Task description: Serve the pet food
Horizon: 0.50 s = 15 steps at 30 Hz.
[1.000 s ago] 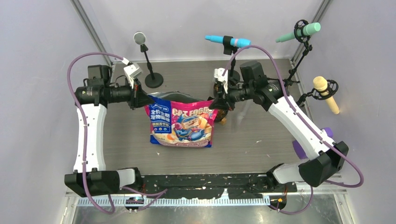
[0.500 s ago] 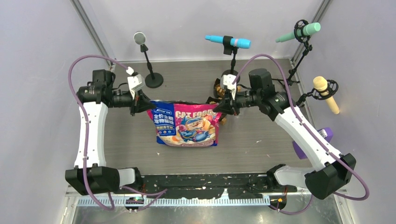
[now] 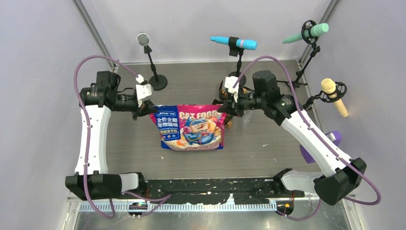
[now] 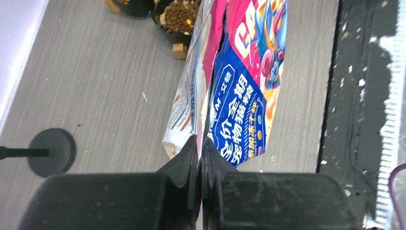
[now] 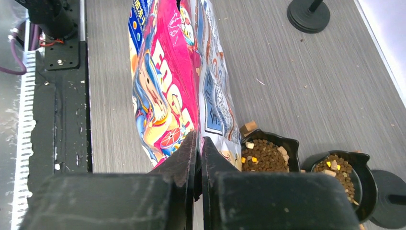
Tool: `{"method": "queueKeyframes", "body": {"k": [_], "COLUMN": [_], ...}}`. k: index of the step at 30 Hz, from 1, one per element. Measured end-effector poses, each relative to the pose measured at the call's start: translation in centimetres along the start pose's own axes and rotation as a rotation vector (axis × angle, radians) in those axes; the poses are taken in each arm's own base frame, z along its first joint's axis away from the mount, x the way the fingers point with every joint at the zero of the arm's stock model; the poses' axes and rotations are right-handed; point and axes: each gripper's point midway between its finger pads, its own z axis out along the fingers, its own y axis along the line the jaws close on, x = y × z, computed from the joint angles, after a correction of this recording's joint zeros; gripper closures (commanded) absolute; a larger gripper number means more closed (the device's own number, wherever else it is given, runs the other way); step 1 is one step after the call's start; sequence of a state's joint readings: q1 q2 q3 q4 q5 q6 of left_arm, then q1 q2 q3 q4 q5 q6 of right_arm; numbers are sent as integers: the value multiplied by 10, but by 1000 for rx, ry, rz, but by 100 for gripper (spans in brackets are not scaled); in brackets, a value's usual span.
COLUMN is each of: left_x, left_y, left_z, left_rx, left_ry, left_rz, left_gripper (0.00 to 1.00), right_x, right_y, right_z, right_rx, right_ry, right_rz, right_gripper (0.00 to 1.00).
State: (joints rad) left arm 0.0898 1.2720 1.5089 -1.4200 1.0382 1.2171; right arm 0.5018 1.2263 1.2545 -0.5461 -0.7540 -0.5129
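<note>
The glossy pink-and-blue pet food bag [image 3: 192,128] stands at mid-table, stretched between both arms. My left gripper [image 3: 145,109] is shut on its top left corner, and the left wrist view shows the jaws [image 4: 201,141] pinching the bag's [image 4: 239,96] edge. The right gripper [image 3: 225,106] is shut on the top right corner, its tips [image 5: 198,136] clamped on the bag [image 5: 167,86]. Brown kibble [image 5: 262,155] fills a black bowl [image 5: 287,143] right beside the bag; a second filled bowl [image 5: 359,182] sits next to it.
A round microphone stand base [image 3: 157,82] sits behind the left gripper. Blue [image 3: 233,43], green [image 3: 306,32] and tan [image 3: 333,96] microphones stand at the back and right. A purple object [image 3: 335,139] lies at the right edge. A black strip [image 3: 206,188] runs along the near edge.
The left gripper has shifted slightly toward the near side with the bag. Its top edge, gaping open a second ago, is now pulled straight and taut.
</note>
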Motion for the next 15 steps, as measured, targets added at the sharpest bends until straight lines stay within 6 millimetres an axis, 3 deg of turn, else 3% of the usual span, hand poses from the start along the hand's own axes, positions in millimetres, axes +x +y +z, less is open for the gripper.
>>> {"method": "queueKeyframes", "body": {"k": [8, 10, 11, 13, 15], "left_x": [11, 12, 12, 14, 14], "left_y": [-1, 0, 0, 0, -2], "left_z": [-1, -1, -2, -3, -2], "left_rx": [-27, -31, -33, -34, -22], "left_ry": [151, 163, 167, 181, 189], "left_rz": [95, 99, 101, 99, 97], "left_gripper": [100, 100, 100, 100, 93], "right_x": [-3, -3, -4, -8, -21], "right_y": [-4, -4, -4, -5, -9], "right_z": [3, 4, 4, 3, 1], "right_rx": [62, 62, 58, 52, 49], "right_ry": [53, 65, 72, 84, 78], "right_rz": [-53, -55, -49, -34, -32], "right_gripper": [94, 82, 69, 55, 41]}}
